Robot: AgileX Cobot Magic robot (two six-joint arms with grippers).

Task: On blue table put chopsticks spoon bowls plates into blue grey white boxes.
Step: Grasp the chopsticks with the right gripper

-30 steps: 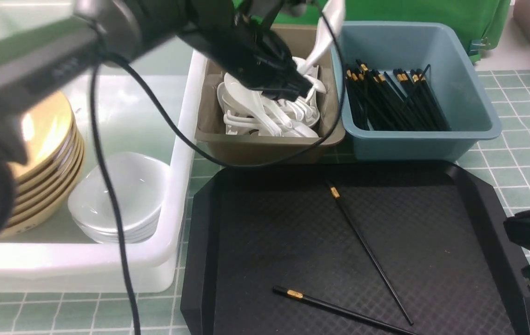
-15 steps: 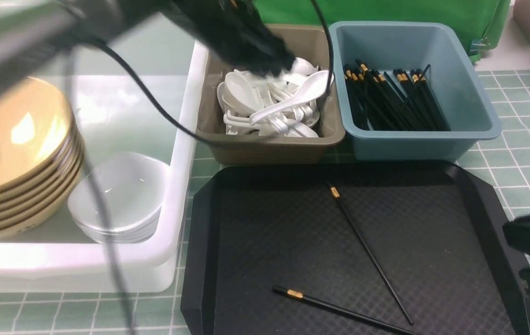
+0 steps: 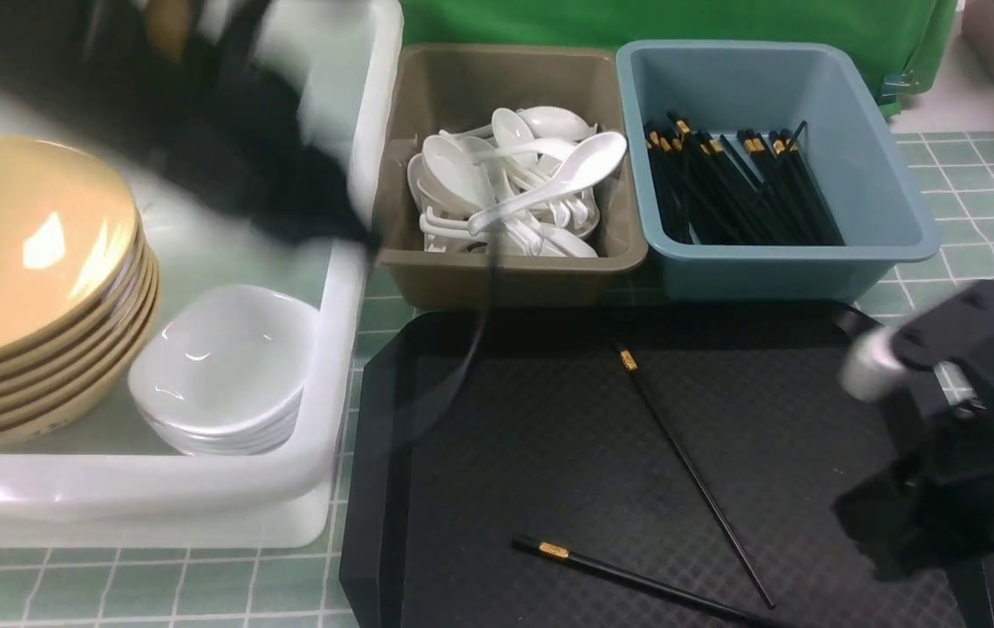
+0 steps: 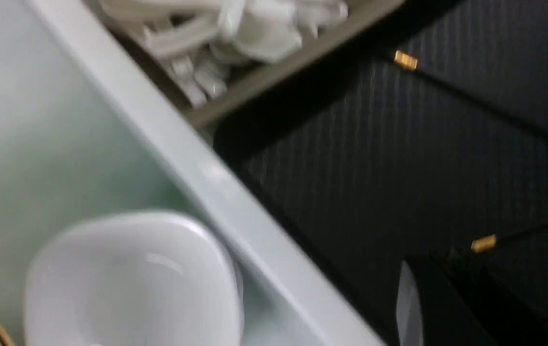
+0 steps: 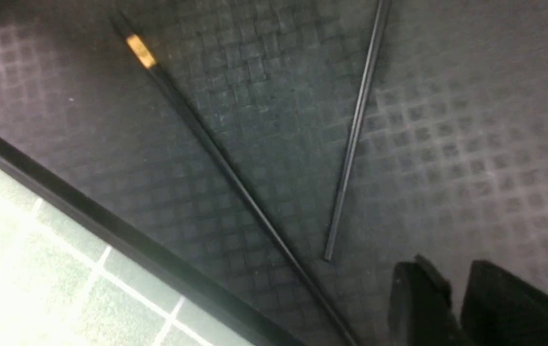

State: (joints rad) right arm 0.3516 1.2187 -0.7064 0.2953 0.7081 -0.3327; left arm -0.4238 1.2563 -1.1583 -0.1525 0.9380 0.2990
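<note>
Beside chopsticks (image 3: 695,475) on the tray (image 3: 506,436), the right end effector (image 5: 456,288) stands slightly apart; the left end effector (image 4: 440,288) is closed.

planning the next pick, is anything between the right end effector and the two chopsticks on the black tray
Nothing visible does. The right end effector hangs over the black tray; both chopsticks lie loose on its bare surface.

Two gold-banded chopsticks (image 3: 694,475) lie apart on the tray (image 3: 506,436); spoons (image 3: 588,161) fill the grey bin (image 3: 506,279), stacked bowls (image 3: 17,227) and plates (image 3: 218,366) the white tub (image 3: 113,497).
</note>
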